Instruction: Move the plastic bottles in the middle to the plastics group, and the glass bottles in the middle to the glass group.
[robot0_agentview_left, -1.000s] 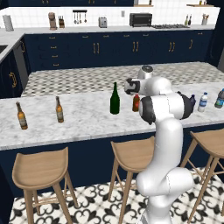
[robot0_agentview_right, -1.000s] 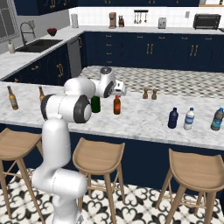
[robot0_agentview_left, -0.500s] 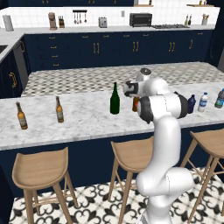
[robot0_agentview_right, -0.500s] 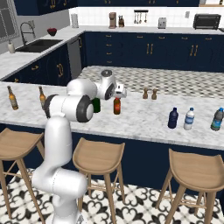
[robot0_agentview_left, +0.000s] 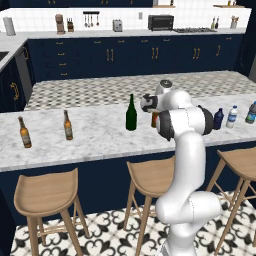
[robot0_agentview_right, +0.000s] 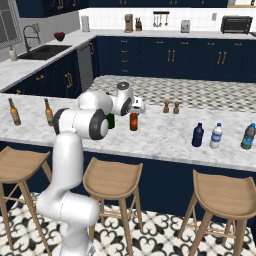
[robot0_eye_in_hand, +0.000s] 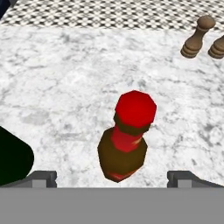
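Jaws stood wide apart, tips low at either side of hand view; gripper (robot0_eye_in_hand: 112, 177) hung above short red-topped bottle (robot0_eye_in_hand: 126, 140), nothing held, prob lining up for grab. Bottle upright on marble counter (robot0_eye_in_hand: 65, 87), mid-island. Green wine bottle (robot0_agentview_left: 131, 113) just beside it. Navy bottle (robot0_agentview_right: 198, 135) already by water bottle (robot0_agentview_right: 216, 136), far right. Amber beer pair (robot0_agentview_left: 67, 125) far left, likely destination. Pepper mills (robot0_eye_in_hand: 196, 37) beyond.
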